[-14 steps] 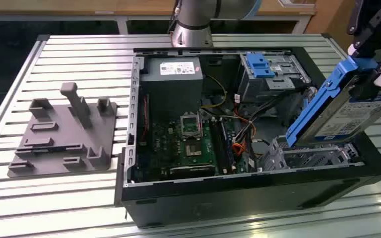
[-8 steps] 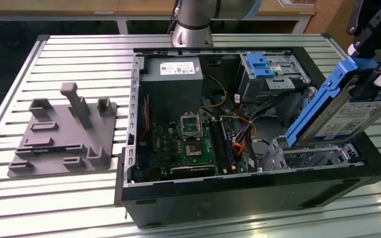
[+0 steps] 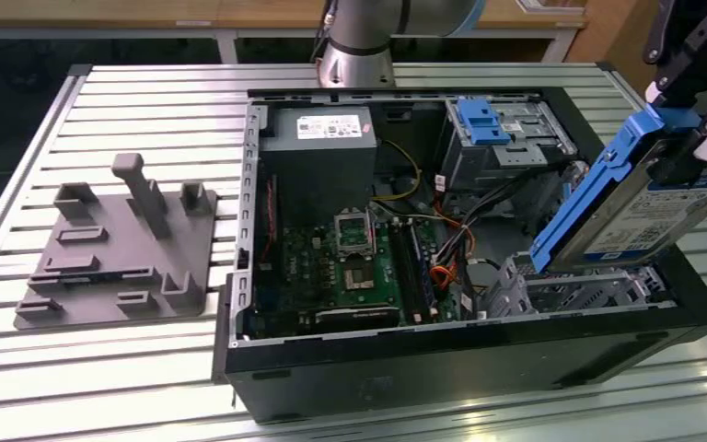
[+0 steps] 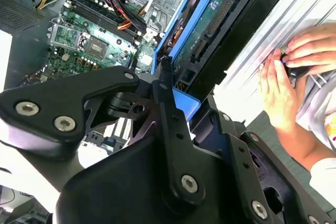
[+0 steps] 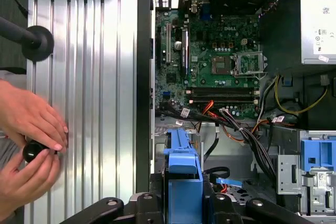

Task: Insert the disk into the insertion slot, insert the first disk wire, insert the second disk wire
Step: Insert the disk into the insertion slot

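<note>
The disk [image 3: 648,212], a silver drive with a white label in a bright blue carrier, hangs steeply tilted over the front right corner of the open computer case. My gripper [image 3: 694,129] is shut on its upper end. The disk's lower end sits at the top of the insertion slot [image 3: 581,293], a low perforated silver cage. The second wrist view shows the disk's [image 4: 210,30] circuit-board side between my black fingers [image 4: 163,103]. In the first wrist view the blue carrier edge [image 5: 182,163] rises from the gripper [image 5: 184,205]. Loose black, orange and red wires [image 3: 452,249] lie beside the cage.
A taller grey cage with a blue latch [image 3: 486,124] stands at the case's back, next to the power supply [image 3: 317,129]. The green motherboard [image 3: 353,267] fills the case floor. A grey fixture [image 3: 121,249] sits on the slatted table at the exterior view's left. A person's hands [image 5: 31,135] hold a black knob beside the case.
</note>
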Robot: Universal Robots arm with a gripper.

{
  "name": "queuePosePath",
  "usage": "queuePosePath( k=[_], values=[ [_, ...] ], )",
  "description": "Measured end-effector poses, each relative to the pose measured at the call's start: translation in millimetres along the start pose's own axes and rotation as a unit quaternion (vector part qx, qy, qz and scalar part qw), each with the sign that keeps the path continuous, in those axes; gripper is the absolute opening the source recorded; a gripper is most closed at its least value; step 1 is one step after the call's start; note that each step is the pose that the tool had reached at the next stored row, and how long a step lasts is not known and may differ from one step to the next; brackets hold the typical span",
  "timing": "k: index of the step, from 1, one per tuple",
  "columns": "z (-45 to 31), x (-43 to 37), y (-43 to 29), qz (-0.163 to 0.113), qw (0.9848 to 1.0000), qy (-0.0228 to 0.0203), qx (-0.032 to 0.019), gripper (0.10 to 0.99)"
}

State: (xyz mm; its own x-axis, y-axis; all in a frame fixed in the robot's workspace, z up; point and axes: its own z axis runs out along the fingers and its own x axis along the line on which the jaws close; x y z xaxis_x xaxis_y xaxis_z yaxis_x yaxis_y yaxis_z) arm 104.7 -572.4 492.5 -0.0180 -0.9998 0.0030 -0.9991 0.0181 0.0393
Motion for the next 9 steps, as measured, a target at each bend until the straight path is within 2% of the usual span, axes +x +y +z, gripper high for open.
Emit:
queuePosePath(
  k=[1, 2, 5, 7, 9],
  values=[
    [0.0, 0.1, 0.0, 0.000, 1.0000, -0.0017, 0.0000, 0.361],
    [0.1, 0.3, 0.1, 0.000, 1.0000, -0.0053, -0.0001, 0.361],
    [0.1, 1.3, 0.1, -0.001, 0.9997, -0.0232, -0.0004, 0.361],
    [0.1, 1.9, 0.0, -0.001, 0.9995, -0.0323, -0.0006, 0.361],
    [0.1, 1.8, 0.0, -0.001, 0.9995, -0.0330, -0.0006, 0.361]
  ],
)
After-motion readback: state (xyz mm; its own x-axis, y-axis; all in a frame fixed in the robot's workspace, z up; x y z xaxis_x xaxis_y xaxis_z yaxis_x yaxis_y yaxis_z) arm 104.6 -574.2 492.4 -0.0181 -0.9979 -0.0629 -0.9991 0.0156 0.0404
